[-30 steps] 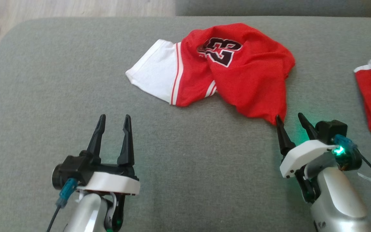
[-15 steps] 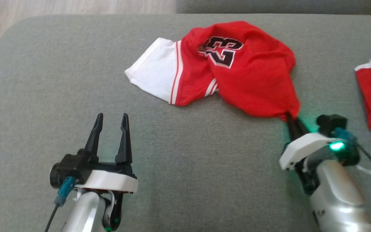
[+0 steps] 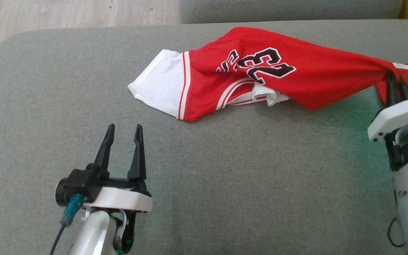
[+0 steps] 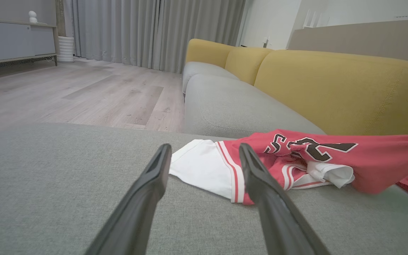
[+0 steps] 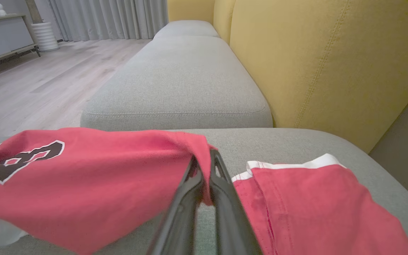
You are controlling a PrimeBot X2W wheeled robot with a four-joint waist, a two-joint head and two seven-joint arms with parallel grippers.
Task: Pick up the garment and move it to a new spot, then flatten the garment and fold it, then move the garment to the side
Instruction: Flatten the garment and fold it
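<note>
Garment [image 3: 317, 74] corner tight between right fingers [image 5: 225, 205]; left fingers [image 3: 136, 159] wide apart, empty.

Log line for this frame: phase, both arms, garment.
phase: pick-up | right gripper: jaws shut on jersey corner, cloth taut | left gripper: jaws open, over cushion | second red garment: beside right gripper

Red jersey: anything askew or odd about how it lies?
The jersey is twisted, not flat: the right gripper, shut on one red corner, stretches it taut toward a second red garment.
</note>
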